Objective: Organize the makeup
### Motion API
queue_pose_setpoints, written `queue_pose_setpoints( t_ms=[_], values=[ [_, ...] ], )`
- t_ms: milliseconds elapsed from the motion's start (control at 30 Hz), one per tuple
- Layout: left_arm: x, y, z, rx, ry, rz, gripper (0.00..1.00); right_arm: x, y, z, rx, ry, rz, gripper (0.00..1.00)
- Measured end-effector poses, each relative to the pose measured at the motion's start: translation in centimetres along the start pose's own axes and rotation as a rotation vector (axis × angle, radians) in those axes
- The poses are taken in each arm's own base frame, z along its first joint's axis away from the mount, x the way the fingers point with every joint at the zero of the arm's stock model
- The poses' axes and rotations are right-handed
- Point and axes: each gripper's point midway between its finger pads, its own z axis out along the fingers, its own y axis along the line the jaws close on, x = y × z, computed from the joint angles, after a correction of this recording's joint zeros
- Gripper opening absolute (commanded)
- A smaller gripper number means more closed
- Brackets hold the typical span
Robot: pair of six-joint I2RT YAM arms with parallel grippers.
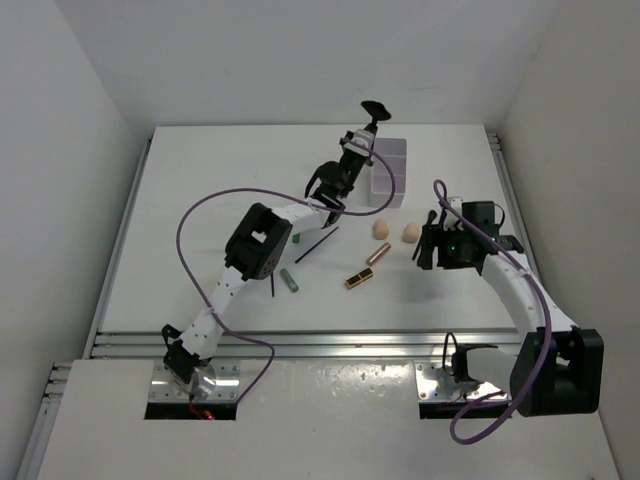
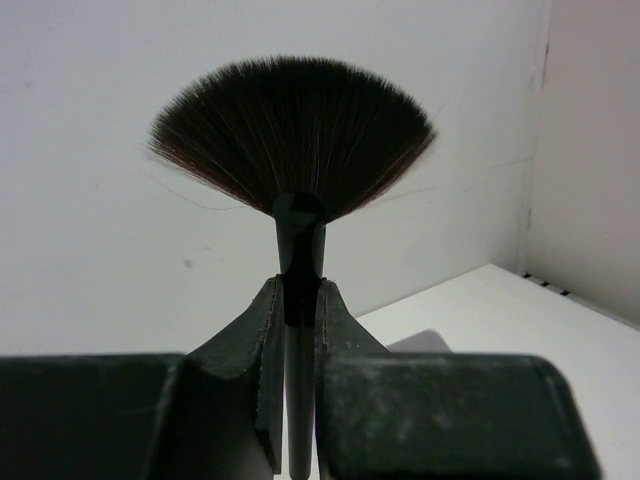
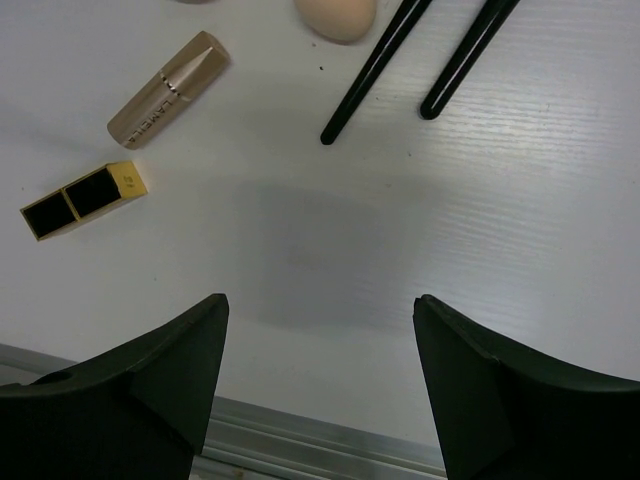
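Bright, even overhead light whitens the desk (image 1: pixel 200 180); glare streaks the metal rail (image 1: pixel 330 342) at its near edge; a soft grey shadow pools ahead of the right pincer (image 3: pixel 318 305); the fan brush (image 2: pixel 295 130) shows sharp bristles, the left pincer (image 2: pixel 298 292) dim and slightly blurred.

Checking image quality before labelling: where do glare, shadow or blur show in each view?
Top external: glare on the near metal panel. Left wrist: fan brush sharp, evenly lit. Right wrist: soft shadow on the table, lipstick crisp.

top view overlooks the whole table (image 1: pixel 200 180); left wrist faces a wall (image 2: pixel 80 250); right wrist, close, shares the lipstick (image 3: pixel 85 200).
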Motion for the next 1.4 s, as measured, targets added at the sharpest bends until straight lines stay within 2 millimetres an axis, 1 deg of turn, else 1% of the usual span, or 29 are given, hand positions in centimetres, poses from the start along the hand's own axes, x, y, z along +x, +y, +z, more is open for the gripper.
queue_pose_setpoints(
  t_ms=[67, 167, 267, 367, 500, 600, 667, 700, 833, 933, 967, 1000, 1033, 1067, 1133, 1200, 1233, 1367, 1400],
  values=[
    [-1.0, 0.0, 0.9, 0.000, -0.026, -0.011, 0.00, 0.0, 0.2, 0.0, -0.010, 0.005, -0.001, 0.75],
    [-3.6, 0.0, 2.5, -0.006, -0.103, -0.040, 0.00, -0.2, 0.3, -0.2, -0.017, 0.010, -0.006, 0.75],
    [-5.1, -0.1, 3.0, -0.006, -0.143, -0.054, 0.00, -0.4, 0.4, -0.5, -0.018, 0.011, -0.010, 0.75],
    [-4.9, -0.4, 3.0, 0.010, -0.137, -0.061, 0.00, -0.1, 0.4, -0.5, -0.018, 0.022, -0.011, 0.75],
    [-4.4, -0.6, 2.9, 0.014, -0.125, -0.065, 0.00, 0.2, -0.2, -0.7, -0.006, 0.035, 0.003, 0.75],
    [-3.4, -0.5, 2.7, 0.003, -0.105, -0.088, 0.00, 0.6, -0.6, -0.8, 0.002, 0.049, 0.004, 0.75],
    [-2.0, -0.7, 2.3, -0.001, -0.081, -0.106, 0.00, 0.8, -0.6, -0.9, 0.003, 0.058, 0.000, 0.75],
    [-1.3, -0.8, 2.2, -0.001, -0.068, -0.113, 0.00, 0.9, -0.6, -0.9, 0.003, 0.062, -0.002, 0.75],
    [2.6, -1.8, 0.9, 0.015, 0.011, -0.141, 0.00, 1.3, -0.8, -1.1, 0.006, 0.079, 0.000, 0.75],
    [4.6, -2.3, 0.2, 0.023, 0.059, -0.153, 0.00, 1.1, -0.9, -1.1, 0.010, 0.084, 0.001, 0.75],
    [5.0, -2.4, 0.1, 0.024, 0.071, -0.153, 0.03, 1.0, -1.0, -1.1, 0.014, 0.085, 0.004, 0.73],
    [5.3, -2.4, 0.0, 0.025, 0.082, -0.149, 0.10, 1.0, -1.1, -1.1, 0.018, 0.089, 0.006, 0.72],
    [5.4, -2.5, -0.1, 0.026, 0.085, -0.148, 0.31, 1.0, -1.3, -1.1, 0.028, 0.093, 0.012, 0.71],
    [5.4, -2.4, 0.0, 0.025, 0.084, -0.141, 0.42, 1.0, -1.6, -1.1, 0.041, 0.100, 0.024, 0.67],
    [5.4, -2.2, 0.0, 0.025, 0.081, -0.133, 0.63, 0.7, -2.4, -1.4, 0.076, 0.118, 0.056, 0.64],
    [5.4, -2.0, 0.0, 0.030, 0.082, -0.114, 0.71, -0.4, -3.3, -1.7, 0.111, 0.126, 0.088, 0.60],
    [5.4, -1.9, 0.0, 0.033, 0.084, -0.105, 0.76, -1.2, -3.7, -1.9, 0.126, 0.132, 0.105, 0.59],
    [4.9, -1.9, -0.5, 0.077, 0.110, -0.064, 0.81, -5.3, -5.4, -2.0, 0.170, 0.121, 0.148, 0.48],
    [4.4, -1.9, -0.6, 0.092, 0.114, -0.055, 0.83, -6.0, -5.7, -1.9, 0.178, 0.118, 0.159, 0.45]
  ],
)
